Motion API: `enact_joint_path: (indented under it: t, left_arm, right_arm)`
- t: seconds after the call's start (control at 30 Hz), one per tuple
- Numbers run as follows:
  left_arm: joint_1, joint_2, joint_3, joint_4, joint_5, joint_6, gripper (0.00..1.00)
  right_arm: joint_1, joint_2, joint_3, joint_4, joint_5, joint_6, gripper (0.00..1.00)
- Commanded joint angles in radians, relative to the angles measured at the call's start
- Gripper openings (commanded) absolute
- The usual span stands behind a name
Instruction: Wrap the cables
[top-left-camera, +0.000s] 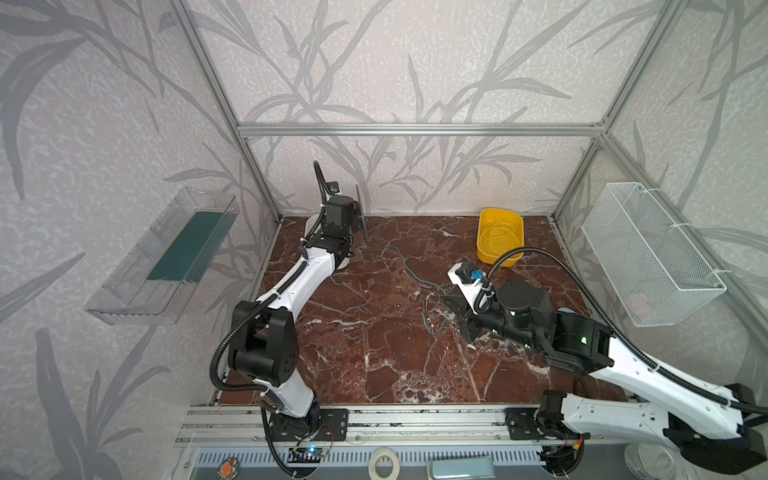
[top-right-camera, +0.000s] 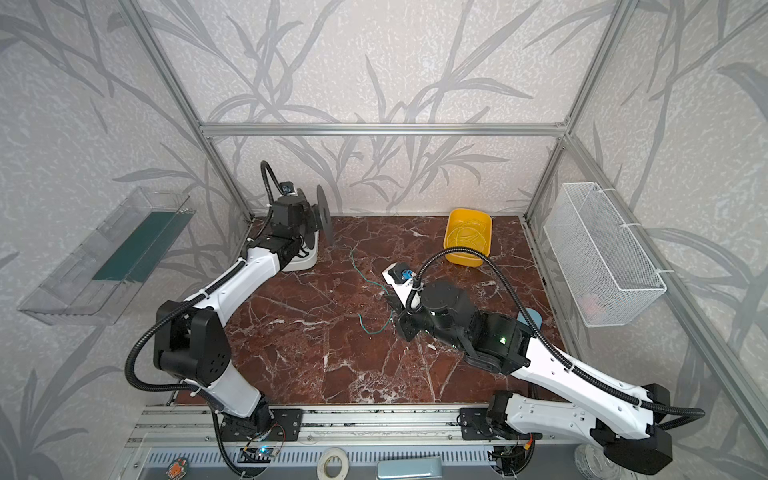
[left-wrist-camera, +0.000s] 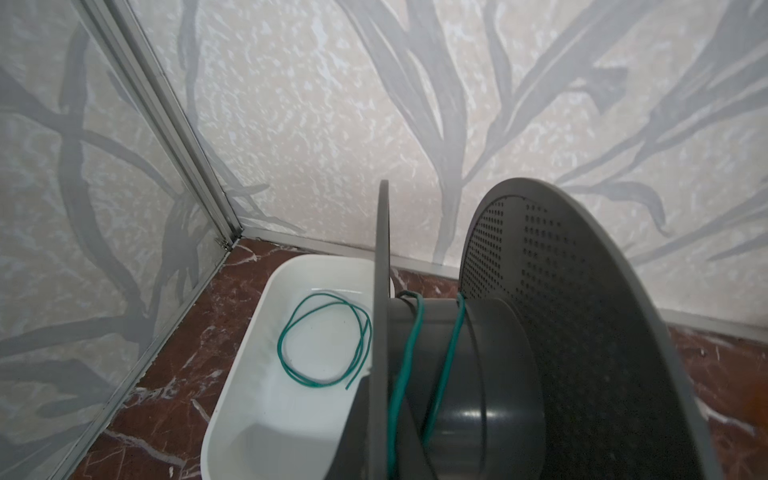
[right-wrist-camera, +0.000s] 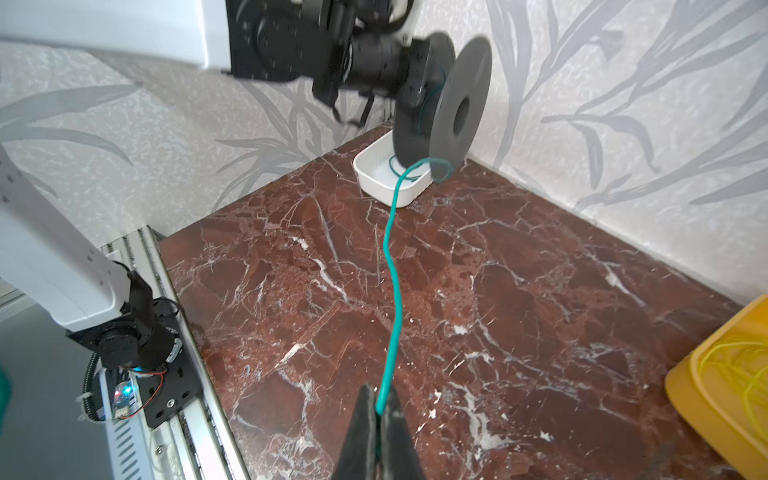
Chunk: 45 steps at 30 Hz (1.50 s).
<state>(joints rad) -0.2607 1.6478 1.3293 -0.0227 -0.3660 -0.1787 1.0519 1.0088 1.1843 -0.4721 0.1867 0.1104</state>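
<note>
The left gripper (right-wrist-camera: 417, 81) is clenched and carries a grey spool (right-wrist-camera: 461, 112) above a white tray (left-wrist-camera: 245, 374) at the table's (top-left-camera: 374, 357) far left corner. A green cable (right-wrist-camera: 398, 299) is wound on the spool's hub and runs out to mid-table, where the right gripper (right-wrist-camera: 378, 415) pinches it tight. Another green loop (left-wrist-camera: 280, 347) lies in the tray.

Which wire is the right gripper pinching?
The green cable leading from the grey spool to the right gripper. The green loop lies in the white tray; yellow wires sit in the yellow bin.
</note>
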Motion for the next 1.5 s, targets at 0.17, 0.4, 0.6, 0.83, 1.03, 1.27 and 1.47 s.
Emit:
enact_joint_path:
  t: [0.17, 0.4, 0.6, 0.83, 1.03, 1.27, 1.47]
  left_arm:
    - [-0.101, -0.136, -0.113, 0.106, -0.051, 0.153, 0.00]
    - [-0.144, -0.143, -0.156, 0.084, -0.070, 0.204, 0.00]
    - [-0.199, -0.161, -0.203, 0.072, -0.050, 0.246, 0.00]
    - [-0.303, -0.204, -0.261, 0.023, -0.055, 0.272, 0.00]
    - [-0.391, -0.250, -0.335, 0.017, -0.103, 0.271, 0.00]
    - [-0.419, -0.228, -0.350, 0.023, -0.138, 0.214, 0.00]
    - [-0.416, -0.137, -0.301, 0.025, -0.245, 0.124, 0.00]
  right_arm:
    - [-0.143, 0.098, 0.266, 0.017, -0.087, -0.097, 0.00]
    - [-0.211, 0.151, 0.416, 0.023, -0.177, -0.071, 0.00]
    - [-0.301, 0.231, 0.486, 0.058, -0.294, 0.007, 0.00]
    - [-0.382, 0.329, 0.561, 0.116, -0.396, 0.084, 0.00]
    - [-0.497, 0.387, 0.606, 0.168, -0.513, 0.191, 0.00]
    - [-0.535, 0.346, 0.502, 0.345, -0.694, 0.421, 0.00]
    - [-0.478, 0.267, 0.365, 0.469, -0.709, 0.553, 0.00]
